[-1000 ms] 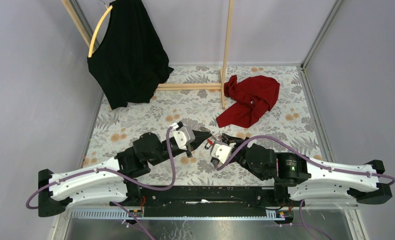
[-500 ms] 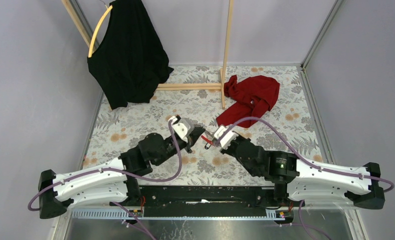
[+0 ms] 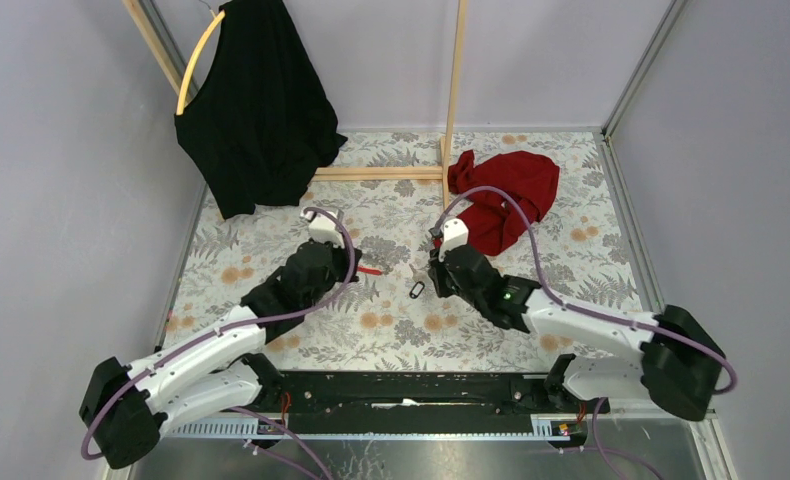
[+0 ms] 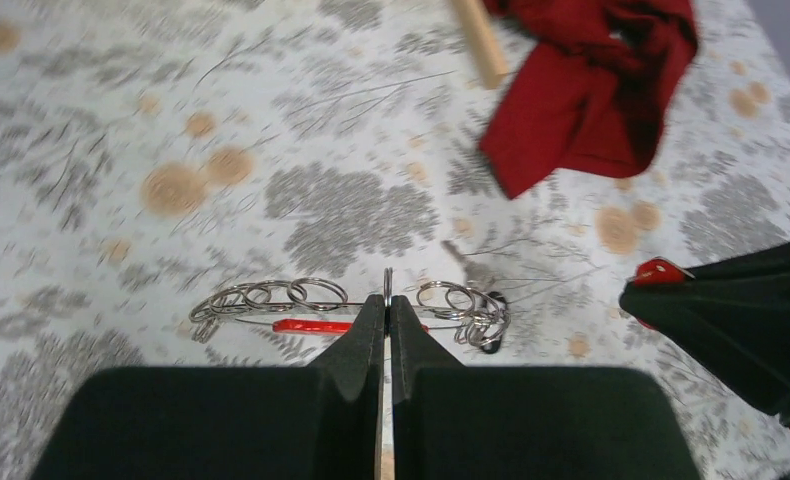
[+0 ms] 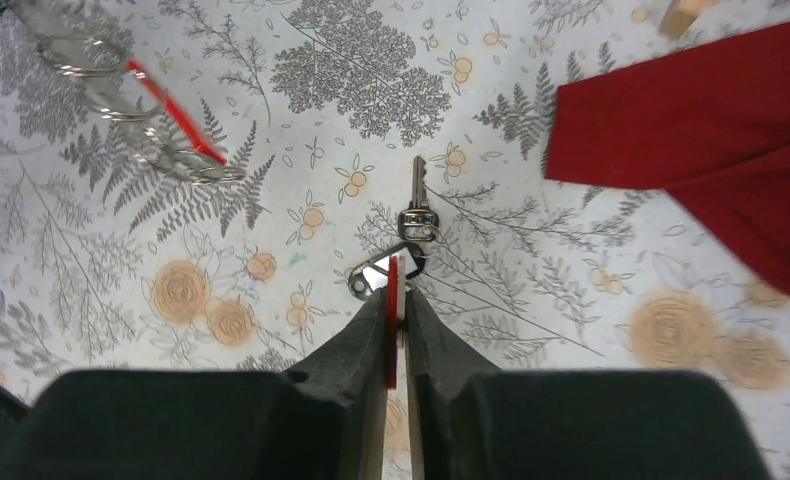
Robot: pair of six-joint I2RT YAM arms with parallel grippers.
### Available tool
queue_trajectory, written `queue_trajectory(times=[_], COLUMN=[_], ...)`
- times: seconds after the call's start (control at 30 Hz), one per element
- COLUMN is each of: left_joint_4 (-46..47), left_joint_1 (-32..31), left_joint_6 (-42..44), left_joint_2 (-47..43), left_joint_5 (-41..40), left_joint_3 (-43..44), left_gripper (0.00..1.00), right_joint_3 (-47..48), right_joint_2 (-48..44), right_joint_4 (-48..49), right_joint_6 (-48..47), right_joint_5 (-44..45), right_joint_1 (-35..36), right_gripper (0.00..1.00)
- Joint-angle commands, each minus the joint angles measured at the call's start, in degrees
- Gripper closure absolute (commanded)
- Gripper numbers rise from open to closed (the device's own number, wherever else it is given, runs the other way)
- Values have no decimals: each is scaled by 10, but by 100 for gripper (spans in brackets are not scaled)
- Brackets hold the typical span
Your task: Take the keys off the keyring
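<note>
The keyring (image 4: 301,300) is a thin wire loop with a red section and several small split rings. My left gripper (image 4: 387,300) is shut on one of its rings and holds it above the table; in the top view the left gripper (image 3: 356,266) has the ring's red section (image 3: 371,270) beside it. My right gripper (image 5: 398,292) is shut on a thin red tag (image 5: 392,310). Just past its tips are a black oblong-headed key (image 5: 383,270) and a silver key (image 5: 417,185). The black key (image 3: 417,290) shows on the table near the right gripper (image 3: 435,278). The keyring also shows in the right wrist view (image 5: 141,115).
A crumpled red cloth (image 3: 503,195) lies at the back right beside a wooden rack post (image 3: 454,110). A black garment (image 3: 256,110) hangs on a yellow hoop (image 3: 196,65) at the back left. Grey walls close both sides.
Both grippers were together at the table's middle front. They have moved away from the bases and apart: the left carries the keyring left, and the black key now sits by the right gripper.
</note>
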Motion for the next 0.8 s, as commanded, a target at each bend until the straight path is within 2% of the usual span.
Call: queue_trajectory(times=[0.0, 0.2, 0.4, 0.53, 0.57, 0.6, 0.67, 0.77], left_joint_4=[-32, -31, -41, -59, -66, -72, -85, -111], left_joint_1=[49, 80, 104, 124, 130, 134, 140, 142], left_joint_6=[-85, -105, -109, -102, -99, -94, -80, -62], left_joint_2=[-5, -9, 2, 14, 17, 17, 13, -8], left_joint_5=[10, 18, 12, 16, 16, 16, 18, 38], left_joint_3=[-18, -39, -32, -6, 2, 9, 22, 46], left_gripper=[100, 100, 98, 75, 64, 57, 43, 14], right_joint_3=[16, 42, 67, 93, 101, 106, 116, 126], right_joint_2=[67, 115, 47, -32, -52, -80, -120, -174], right_joint_4=[100, 89, -5, -105, -128, -154, -184, -216], right_joint_6=[100, 112, 79, 57, 55, 55, 52, 52], right_joint_5=[-12, -40, 19, 90, 108, 132, 155, 178], right_joint_1=[-24, -33, -34, -34, -34, -34, -34, -34], right_gripper=[80, 53, 31, 17, 6, 1, 0, 0])
